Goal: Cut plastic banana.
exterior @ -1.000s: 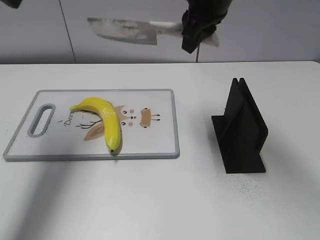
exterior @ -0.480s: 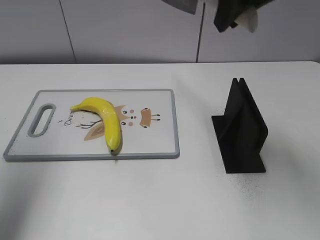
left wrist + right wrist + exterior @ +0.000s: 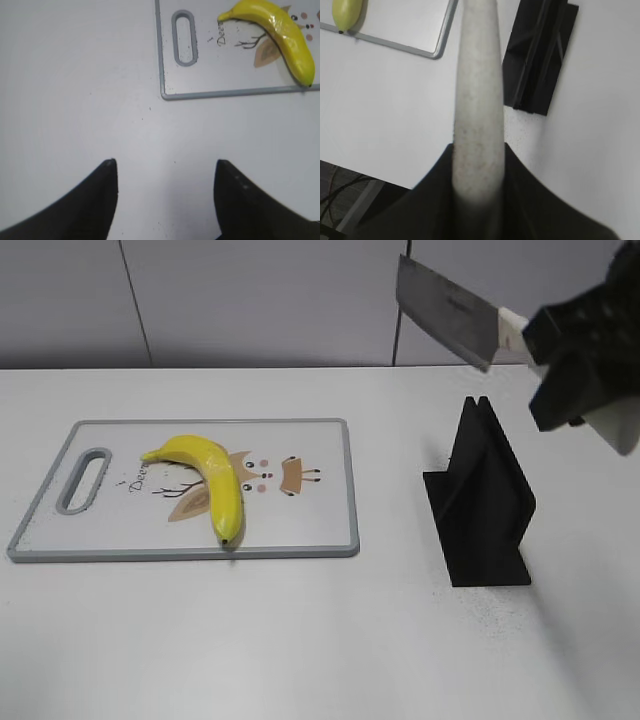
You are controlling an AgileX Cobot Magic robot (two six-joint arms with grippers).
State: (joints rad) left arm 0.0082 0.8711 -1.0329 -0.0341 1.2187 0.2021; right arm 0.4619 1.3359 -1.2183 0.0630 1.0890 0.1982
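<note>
Pale knife handle [image 3: 476,110] clamped between the dark fingers [image 3: 530,200] of the right gripper [image 3: 477,195], black slotted stand [image 3: 540,55] seen near the table's [image 3: 385,115] far right, cutting board corner [image 3: 422,27] at top left, banana tip [image 3: 347,12] laid on it

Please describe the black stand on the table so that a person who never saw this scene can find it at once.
Look at the white table, then right of the grey-edged cutting board that carries the banana. The stand sits there alone on a flat base, below the raised knife. It is the only black thing on the table, upright, with a slot along its top.
</note>
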